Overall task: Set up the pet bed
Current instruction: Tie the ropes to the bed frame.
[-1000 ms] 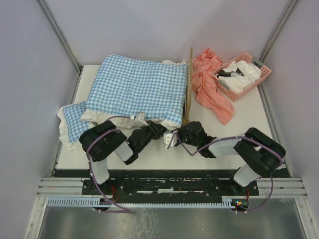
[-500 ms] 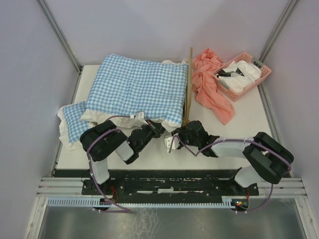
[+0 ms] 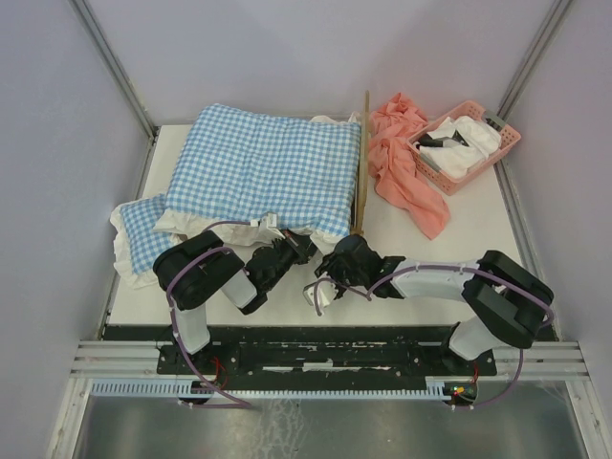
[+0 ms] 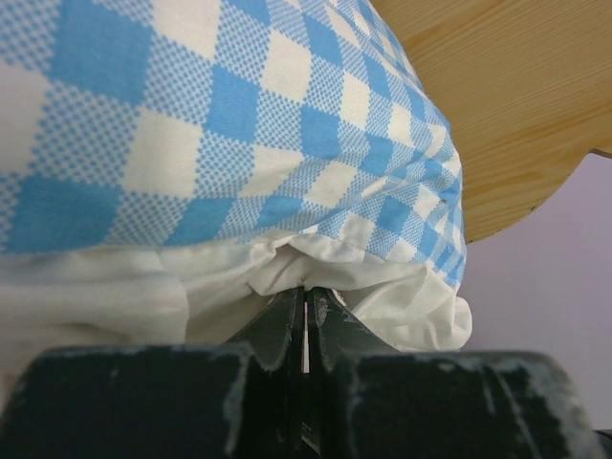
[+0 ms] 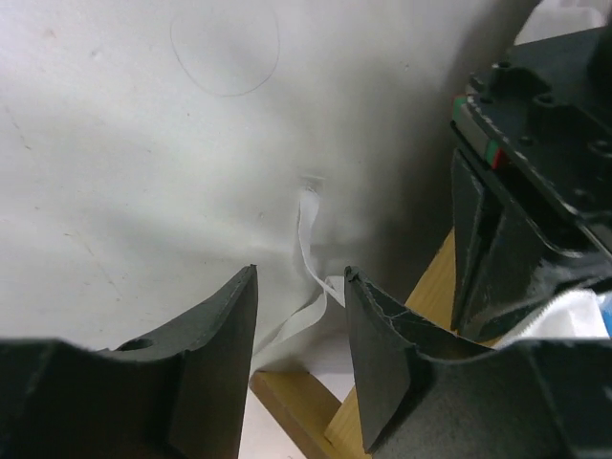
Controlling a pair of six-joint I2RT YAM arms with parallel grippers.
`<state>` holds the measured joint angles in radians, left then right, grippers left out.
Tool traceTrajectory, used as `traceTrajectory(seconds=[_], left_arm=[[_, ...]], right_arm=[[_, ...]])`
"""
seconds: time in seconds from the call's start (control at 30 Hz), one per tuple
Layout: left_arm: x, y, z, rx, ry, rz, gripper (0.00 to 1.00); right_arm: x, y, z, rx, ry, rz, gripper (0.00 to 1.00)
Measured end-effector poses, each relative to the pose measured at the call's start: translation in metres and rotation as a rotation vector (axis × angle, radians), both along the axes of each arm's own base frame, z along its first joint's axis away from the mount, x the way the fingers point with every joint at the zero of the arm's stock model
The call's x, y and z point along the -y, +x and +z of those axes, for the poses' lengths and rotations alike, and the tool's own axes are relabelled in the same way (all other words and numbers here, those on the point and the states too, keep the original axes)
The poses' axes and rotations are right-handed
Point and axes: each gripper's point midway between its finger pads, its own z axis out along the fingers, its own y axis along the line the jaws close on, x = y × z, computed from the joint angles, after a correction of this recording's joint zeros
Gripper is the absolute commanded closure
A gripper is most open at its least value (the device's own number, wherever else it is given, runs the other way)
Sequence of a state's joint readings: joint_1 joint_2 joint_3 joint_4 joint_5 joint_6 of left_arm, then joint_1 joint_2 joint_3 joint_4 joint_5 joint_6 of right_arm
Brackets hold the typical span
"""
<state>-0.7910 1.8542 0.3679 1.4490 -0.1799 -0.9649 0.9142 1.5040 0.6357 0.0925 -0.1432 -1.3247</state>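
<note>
1. Top external: pet bed (image 3: 364, 163) is lying just beyond both tools, long axis running left-right, headboard (image 4: 497, 96) rightward, checked cushion (image 3: 268, 163) covering it.
2. Left tool (image 4: 306, 311), nearer, is pinching the cushion's frill (image 4: 382, 301).
3. Right tool (image 5: 299, 277) is hovering part-open over the counter (image 3: 449, 239), gripping nothing.

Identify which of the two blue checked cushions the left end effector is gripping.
The large cushion on the pet bed: the left end effector is shut on its white frill. The small cushion lies apart at the table's left edge.
</note>
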Motion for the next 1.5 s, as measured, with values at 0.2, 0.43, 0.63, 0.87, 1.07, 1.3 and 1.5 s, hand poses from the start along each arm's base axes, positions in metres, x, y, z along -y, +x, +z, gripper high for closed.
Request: traceTrajectory(seconds=[0.2,0.43,0.63,0.87,1.07,1.3,1.5], left_arm=[[-0.001,0.001,-0.001,-0.003,0.002,0.003,0.97],[-0.001,0.003,0.000,-0.004,-0.002,0.006,0.97],[-0.002,0.004,0.000,-0.004,-0.004,0.009,0.97],[-0.002,0.003,0.000,-0.007,-0.002,0.009,0.97],[-0.003,0.004,0.004,-0.003,-0.004,0.013,0.97],[-0.006,0.005,0.016,0.006,-0.008,0.022,0.97],[-0.007,0.004,0.009,-0.016,0.018,0.020,0.97]], right_arm=[[0.000,0.012,-0.011,0.023,-0.126,0.030,0.52],[0.001,0.023,-0.023,0.027,-0.262,0.060,0.55],[0.001,0.041,-0.025,0.080,-0.370,0.067,0.63],[0.010,0.050,-0.031,0.126,-0.442,0.060,0.98],[0.013,0.049,-0.032,0.132,-0.390,0.040,0.98],[0.021,0.034,-0.025,0.081,-0.296,-0.003,0.58],[0.025,0.010,-0.015,-0.062,-0.168,-0.090,0.61]])
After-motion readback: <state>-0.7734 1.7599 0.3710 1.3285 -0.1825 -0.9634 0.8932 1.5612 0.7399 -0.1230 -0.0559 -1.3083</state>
